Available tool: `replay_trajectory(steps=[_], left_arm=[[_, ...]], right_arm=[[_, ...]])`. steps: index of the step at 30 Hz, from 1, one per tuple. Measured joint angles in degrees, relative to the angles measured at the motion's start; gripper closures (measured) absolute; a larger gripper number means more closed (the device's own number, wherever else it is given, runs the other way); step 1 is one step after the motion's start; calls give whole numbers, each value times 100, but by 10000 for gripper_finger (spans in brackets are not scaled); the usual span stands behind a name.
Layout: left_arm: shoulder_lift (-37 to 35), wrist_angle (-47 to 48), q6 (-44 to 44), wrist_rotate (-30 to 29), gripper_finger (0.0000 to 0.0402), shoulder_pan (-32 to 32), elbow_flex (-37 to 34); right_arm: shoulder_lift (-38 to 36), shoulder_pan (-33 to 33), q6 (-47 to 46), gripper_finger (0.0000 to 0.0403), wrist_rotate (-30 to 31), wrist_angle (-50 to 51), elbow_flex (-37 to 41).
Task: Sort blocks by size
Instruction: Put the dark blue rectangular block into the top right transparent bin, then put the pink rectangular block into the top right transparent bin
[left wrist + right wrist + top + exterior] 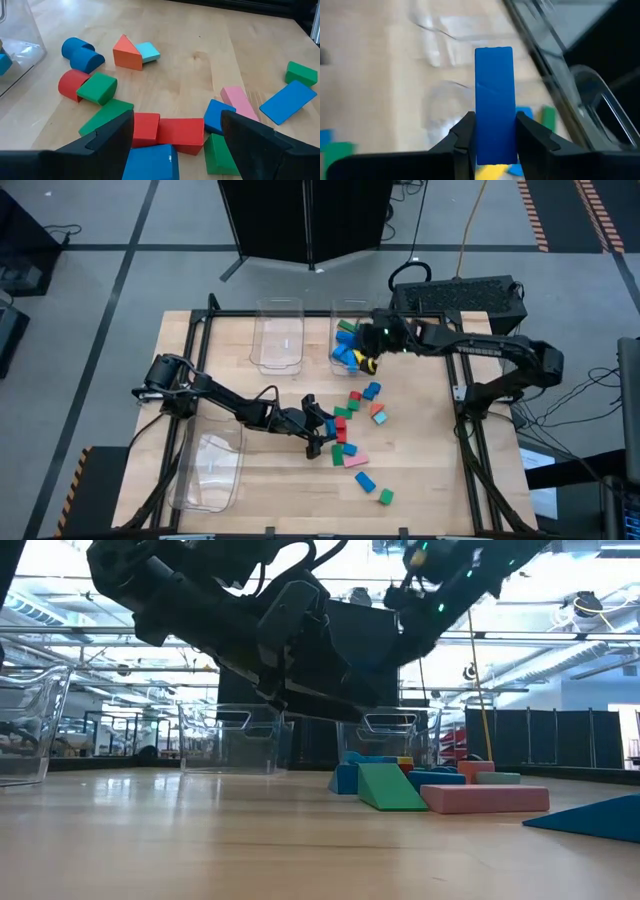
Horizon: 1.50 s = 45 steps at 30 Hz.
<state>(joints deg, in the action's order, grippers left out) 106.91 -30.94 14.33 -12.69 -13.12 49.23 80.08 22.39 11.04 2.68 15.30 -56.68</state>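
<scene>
While its two dark fingers (465, 137) press the sides of a long blue block (494, 102), the right gripper (372, 358) holds that block endwise above the clear bin (349, 308) at the far middle of the table (430, 470), the one that already has blocks (347, 350) of blue, green and yellow in it. In the right wrist view the long blue block stands out beyond the fingertips, with the bin's transparent wall and coloured pieces blurred behind it.

Nearer than that bin, toward the middle of the table, the left gripper (318, 423) has its fingers (107, 137) spread wide and empty, low over the loose pile. Between the fingers, in the left wrist view, lie a blue block (150, 161) and two red blocks (172, 132) side by side; just beyond the fingers are a green wedge (218, 155), a pink block (239, 101) and a small blue block (218, 116).

Farther from that bin's near edge, more pieces are scattered: a flat blue block (288, 102) and a green cube (301, 74); nearer to it are an orange wedge (126, 52) touching a cyan block (148, 51), and a blue rounded piece (80, 53) beside a red one (71, 83).

A second clear bin (278, 335) stands just beside the filled one, and a third (212, 470) sits at the near left corner, well apart from it.
</scene>
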Motion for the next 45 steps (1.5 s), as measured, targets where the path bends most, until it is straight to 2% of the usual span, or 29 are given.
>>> replay_trajectory(steps=[3, 7, 10, 13, 18, 22, 28, 39, 45], left_arm=[[0, -8, 2, 0, 104, -2, 0], [0, -29, 3, 0, 104, -2, 0], [0, -31, 0, -2, 104, -2, 0], [0, -29, -6, -12, 104, 2, 0], [0, -22, -114, -92, 104, 2, 0], [0, 4, -114, -92, 104, 2, 0], [0, 19, -116, -92, 104, 2, 0], [0, 24, -118, -92, 104, 2, 0], [0, 28, -118, -92, 104, 2, 0]], right_arm=[[360, 433, -31, 313, -26, 44, -123], [959, 989, -165, 309, -504, 344, -466], [1422, 1251, -172, 309, -602, 650, -855], [1844, 1414, -103, 309, -705, 1053, -1319], [2549, 1524, 32, 308, -1404, 1797, -2000], [2936, 1514, 174, 308, -1484, 2132, -2262], [3092, 1515, 216, 302, -1481, 2123, -2267], [3092, 1504, 182, 217, -1484, 1936, -2270], [3068, 1504, -162, 211, -1463, 1958, -2270]])
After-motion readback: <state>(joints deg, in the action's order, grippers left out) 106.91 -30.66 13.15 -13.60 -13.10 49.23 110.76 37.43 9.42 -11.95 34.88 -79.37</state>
